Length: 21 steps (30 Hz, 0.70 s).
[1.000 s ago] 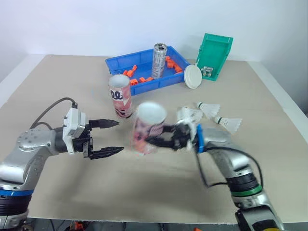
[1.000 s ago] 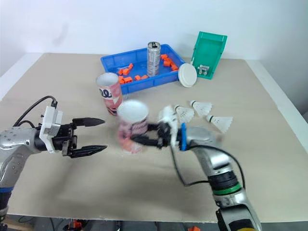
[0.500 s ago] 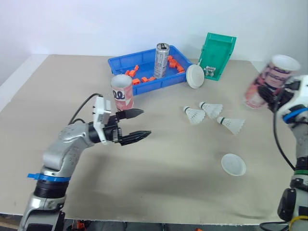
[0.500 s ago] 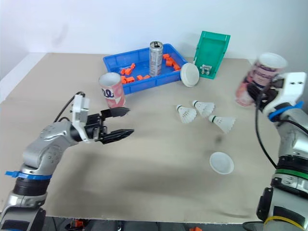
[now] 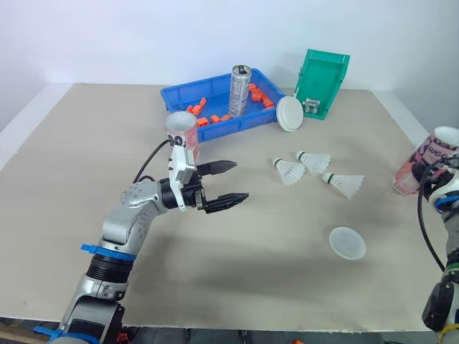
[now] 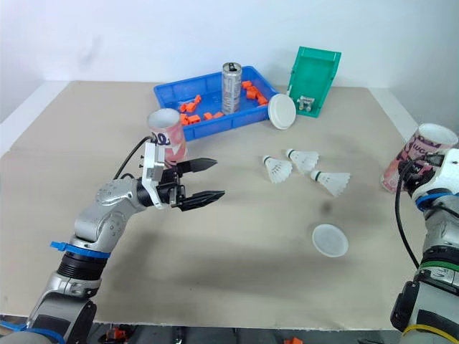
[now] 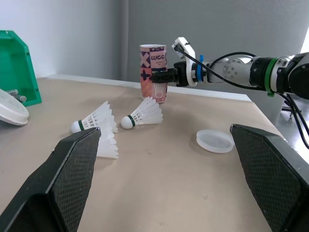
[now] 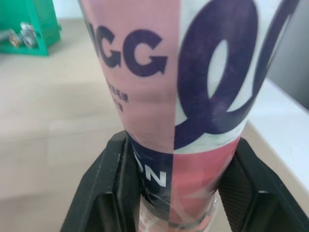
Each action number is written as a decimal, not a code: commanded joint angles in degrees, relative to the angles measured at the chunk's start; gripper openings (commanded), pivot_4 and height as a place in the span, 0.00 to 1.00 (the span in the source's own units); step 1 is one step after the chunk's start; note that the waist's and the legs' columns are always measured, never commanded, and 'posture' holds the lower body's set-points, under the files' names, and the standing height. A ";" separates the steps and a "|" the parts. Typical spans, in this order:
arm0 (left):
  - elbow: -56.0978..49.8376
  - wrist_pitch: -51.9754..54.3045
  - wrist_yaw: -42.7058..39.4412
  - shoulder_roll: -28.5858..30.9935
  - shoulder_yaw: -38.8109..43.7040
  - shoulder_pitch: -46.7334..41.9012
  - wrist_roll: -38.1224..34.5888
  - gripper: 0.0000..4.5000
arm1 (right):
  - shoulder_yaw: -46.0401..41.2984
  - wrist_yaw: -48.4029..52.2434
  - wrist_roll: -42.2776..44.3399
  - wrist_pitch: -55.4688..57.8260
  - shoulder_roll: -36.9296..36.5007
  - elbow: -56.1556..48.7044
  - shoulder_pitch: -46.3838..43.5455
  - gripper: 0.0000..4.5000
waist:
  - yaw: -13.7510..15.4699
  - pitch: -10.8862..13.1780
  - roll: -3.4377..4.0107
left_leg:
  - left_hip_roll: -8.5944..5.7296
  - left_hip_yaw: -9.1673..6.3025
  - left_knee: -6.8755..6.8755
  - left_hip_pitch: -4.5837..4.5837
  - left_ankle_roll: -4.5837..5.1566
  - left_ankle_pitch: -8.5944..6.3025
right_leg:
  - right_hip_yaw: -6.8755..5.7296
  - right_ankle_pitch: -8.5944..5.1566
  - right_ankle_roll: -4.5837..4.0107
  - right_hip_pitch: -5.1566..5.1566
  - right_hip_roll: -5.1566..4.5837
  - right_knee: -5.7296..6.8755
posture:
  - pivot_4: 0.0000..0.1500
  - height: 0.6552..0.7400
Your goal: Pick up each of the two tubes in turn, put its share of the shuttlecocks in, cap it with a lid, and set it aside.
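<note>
My right gripper (image 6: 410, 172) is shut on a pink patterned tube (image 6: 418, 153) at the table's far right edge, its fingers (image 8: 104, 188) clamping the lower part. The tube (image 7: 153, 72) leans slightly, and I cannot tell whether its base touches the table. A second pink tube (image 5: 181, 135) stands upright near the blue tray. My left gripper (image 5: 240, 180) is open and empty, hovering just right of that tube and pointing toward three white shuttlecocks (image 5: 288, 170), (image 5: 312, 161), (image 5: 343, 183). One white lid (image 5: 348, 243) lies flat on the table, and another lid (image 5: 287, 113) leans against the tray.
At the back, a blue tray (image 5: 215, 89) holds orange parts and a silver can (image 5: 239, 90). A green bin (image 5: 323, 82) stands to its right. The table's right edge (image 5: 412, 136) runs close beside the held tube.
My right gripper carried the pink tube from the table's middle out to the far right edge and lowered it. The left gripper moved right, past the standing tube, staying open.
</note>
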 commanded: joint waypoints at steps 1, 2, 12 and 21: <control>-1.47 -1.02 -0.35 0.05 0.16 -0.47 0.23 1.00 | -1.61 0.05 1.47 -0.83 0.30 2.49 -0.69 0.92 | -0.07 0.00 0.00 | -0.01 0.00 0.03 0.00 0.00 0.00 | 0.02 0.01 0.02 0.02 0.00 -0.01 | 1.00 1.00; -1.67 -0.95 -0.24 0.10 0.17 -0.37 0.22 1.00 | -1.68 0.01 1.61 -0.80 0.30 3.03 -0.76 0.98 | -0.14 0.00 0.01 | -0.04 0.01 0.04 0.00 0.02 0.01 | 0.07 0.01 0.04 0.02 0.00 -0.01 | 1.00 1.00; -3.52 0.18 0.35 1.05 0.84 1.36 -0.67 1.00 | -0.93 4.48 1.92 2.69 -2.04 -0.21 2.67 0.98 | -0.40 0.00 0.04 | -0.13 0.05 0.04 -0.02 0.09 0.05 | 0.25 0.03 0.14 0.03 0.00 -0.01 | 1.00 1.00; -4.74 1.72 -0.36 3.07 1.86 3.73 -1.39 1.00 | -1.44 8.51 2.86 9.00 -5.06 -10.53 10.19 0.98 | -1.01 0.00 0.06 | -0.16 0.05 0.05 -0.01 0.11 0.06 | 0.30 -0.16 0.49 0.04 0.01 -0.01 | 1.00 1.00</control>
